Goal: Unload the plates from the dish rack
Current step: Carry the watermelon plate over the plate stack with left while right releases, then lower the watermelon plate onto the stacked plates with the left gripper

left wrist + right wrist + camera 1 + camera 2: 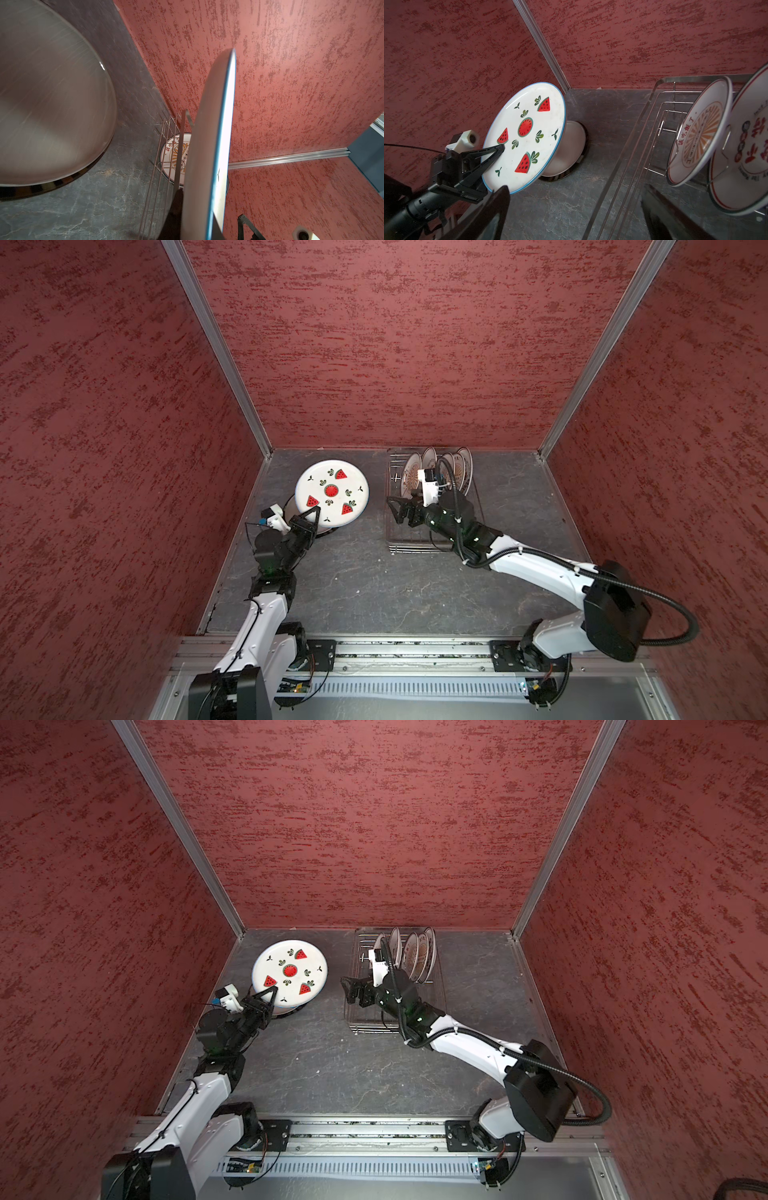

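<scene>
My left gripper (314, 515) is shut on the rim of a white watermelon-print plate (331, 491), holding it tilted above the table's back left. The same plate (527, 133) shows in the right wrist view and edge-on (209, 145) in the left wrist view. Under it lies a plain cream plate (571, 145) on a dark-rimmed plate (560, 177). The wire dish rack (432, 548) stands at the back right with several plates (453, 468) upright in it, among them an orange sunburst plate (699, 133) and a red-character plate (749, 141). My right gripper (398, 510) hangs open and empty over the rack's left edge.
Red textured walls close in the back and both sides. Bare grey stone-look table (374, 593) lies between the two arms and in front of the rack. A metal rail (395, 651) with the arm bases runs along the front edge.
</scene>
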`<move>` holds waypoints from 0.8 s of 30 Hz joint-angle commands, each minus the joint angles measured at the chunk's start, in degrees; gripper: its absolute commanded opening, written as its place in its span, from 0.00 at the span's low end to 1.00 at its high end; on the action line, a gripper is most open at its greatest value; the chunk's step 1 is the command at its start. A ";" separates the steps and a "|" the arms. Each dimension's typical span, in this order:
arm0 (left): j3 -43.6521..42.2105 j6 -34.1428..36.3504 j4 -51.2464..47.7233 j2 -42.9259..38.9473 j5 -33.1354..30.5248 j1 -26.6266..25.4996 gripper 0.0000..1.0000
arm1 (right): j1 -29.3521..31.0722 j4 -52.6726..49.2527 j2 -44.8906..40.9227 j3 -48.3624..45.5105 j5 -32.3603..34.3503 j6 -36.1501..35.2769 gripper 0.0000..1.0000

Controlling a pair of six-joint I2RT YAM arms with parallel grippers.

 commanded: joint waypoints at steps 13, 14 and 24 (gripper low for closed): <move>2.87 2.05 6.10 7.62 -4.04 7.78 0.00 | 6.30 -2.88 19.20 20.56 11.21 -4.20 0.99; 3.17 2.64 4.88 7.79 -5.23 7.87 0.00 | 6.48 -2.88 20.18 21.42 10.85 -4.28 0.99; 3.95 4.21 2.88 11.46 -10.98 7.92 0.00 | 7.64 -5.93 28.82 30.55 7.38 -4.73 0.99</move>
